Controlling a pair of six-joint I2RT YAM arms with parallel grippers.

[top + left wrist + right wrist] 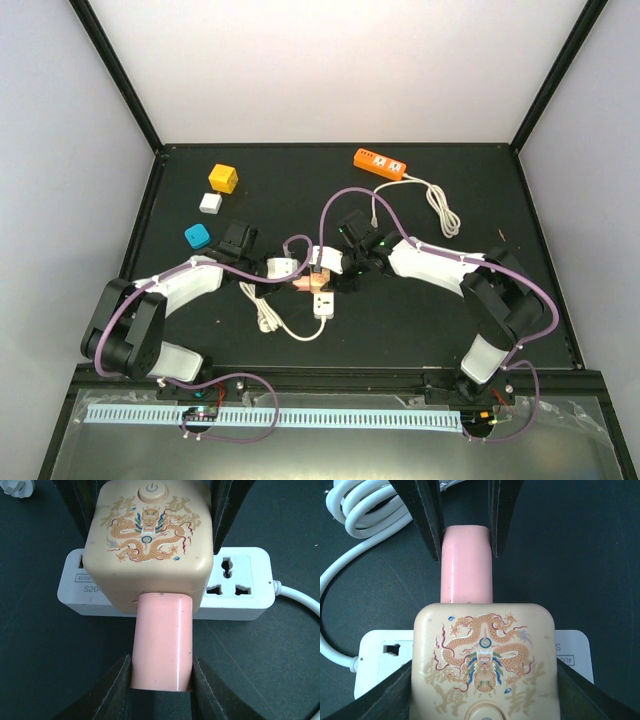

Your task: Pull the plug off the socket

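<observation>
A pink plug (161, 640) sticks out of the side of a cream cube socket (150, 535) printed with a dragon. The cube rests over a white power strip (240, 587). My left gripper (161, 669) is shut on the pink plug, one finger on each side. My right gripper (482, 680) is shut on the cream cube (482, 655), with the plug (466, 562) pointing away from it. In the top view both grippers meet at the table's middle, left (292, 272) and right (338, 272), around the plug (302, 285).
An orange power strip (381, 163) with a coiled white cable (440, 210) lies at the back right. A yellow cube (223, 179), a white cube (210, 202) and a teal cube (197, 236) sit at the left. The white strip's cable (290, 330) loops toward the front.
</observation>
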